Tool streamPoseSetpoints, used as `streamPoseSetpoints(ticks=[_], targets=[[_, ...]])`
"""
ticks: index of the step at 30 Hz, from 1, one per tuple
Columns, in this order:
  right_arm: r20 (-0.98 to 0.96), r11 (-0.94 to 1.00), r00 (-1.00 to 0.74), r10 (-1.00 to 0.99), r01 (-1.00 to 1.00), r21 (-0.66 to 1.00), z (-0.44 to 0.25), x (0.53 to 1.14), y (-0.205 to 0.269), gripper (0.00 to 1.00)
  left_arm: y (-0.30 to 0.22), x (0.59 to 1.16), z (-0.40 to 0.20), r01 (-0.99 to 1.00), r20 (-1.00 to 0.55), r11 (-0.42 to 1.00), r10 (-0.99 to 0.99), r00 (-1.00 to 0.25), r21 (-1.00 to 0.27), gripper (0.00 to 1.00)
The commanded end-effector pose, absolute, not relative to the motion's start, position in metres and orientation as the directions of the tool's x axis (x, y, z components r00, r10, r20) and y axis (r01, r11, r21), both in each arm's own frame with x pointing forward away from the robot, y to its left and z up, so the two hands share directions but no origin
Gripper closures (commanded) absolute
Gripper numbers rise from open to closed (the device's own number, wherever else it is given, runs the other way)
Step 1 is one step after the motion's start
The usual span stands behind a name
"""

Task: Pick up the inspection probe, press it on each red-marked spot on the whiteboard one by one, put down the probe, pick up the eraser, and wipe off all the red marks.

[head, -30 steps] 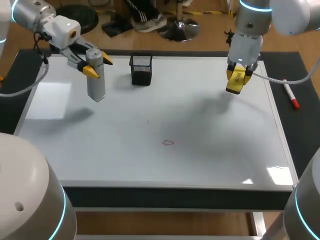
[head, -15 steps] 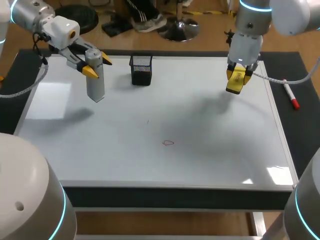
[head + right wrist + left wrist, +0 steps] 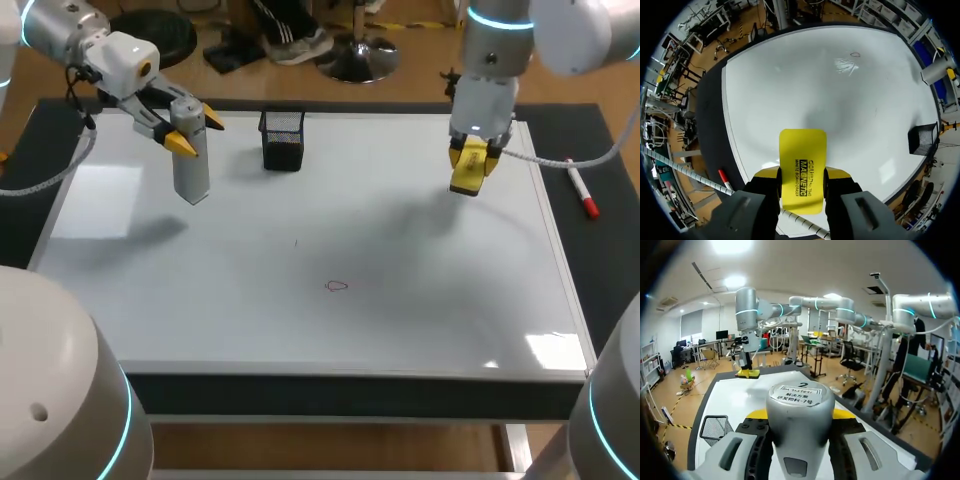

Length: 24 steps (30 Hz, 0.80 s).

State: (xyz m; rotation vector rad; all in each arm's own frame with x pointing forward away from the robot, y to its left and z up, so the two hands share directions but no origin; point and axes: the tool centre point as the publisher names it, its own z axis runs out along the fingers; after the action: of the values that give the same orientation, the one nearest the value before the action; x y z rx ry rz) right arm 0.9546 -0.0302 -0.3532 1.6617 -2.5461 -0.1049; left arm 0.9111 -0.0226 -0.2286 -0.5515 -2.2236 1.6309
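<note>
Eraser slightly leftward, probe unmoved

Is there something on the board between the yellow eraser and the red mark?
Nothing visible does. Only bare whiteboard lies between the eraser, held in the right gripper, and the red mark.

From left wrist, probe tip hidden behind its body — eraser underside unseen, red mark tiny

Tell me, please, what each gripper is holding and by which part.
The left gripper grips the grey inspection probe near its top end; the right gripper grips the yellow eraser by its two long edges, at one end.
</note>
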Motion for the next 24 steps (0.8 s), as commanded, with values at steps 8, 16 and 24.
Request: streamPoseSetpoints(ticks=[8,16,24], targets=[[0.04,0.361,-0.359,-0.933,-0.929,0.086,-0.355,0.899,0.019,1.0,-0.023,0.91,-0.227,0.115,0.035,0.275,0.487,-0.873,-0.955,1.0],[-0.003,0.331,-0.333,-0.943,-0.94,0.084,-0.355,0.86,0.063,1.0,-0.023,0.91,-0.227,0.115,0.035,0.275,0.487,-0.873,-0.955,1.0],[-0.008,0.281,-0.283,-0.959,-0.957,0.066,-0.355,0.831,0.103,1.0,-0.023,0.91,-0.227,0.115,0.035,0.275,0.487,-0.873,-0.955,1.0]])
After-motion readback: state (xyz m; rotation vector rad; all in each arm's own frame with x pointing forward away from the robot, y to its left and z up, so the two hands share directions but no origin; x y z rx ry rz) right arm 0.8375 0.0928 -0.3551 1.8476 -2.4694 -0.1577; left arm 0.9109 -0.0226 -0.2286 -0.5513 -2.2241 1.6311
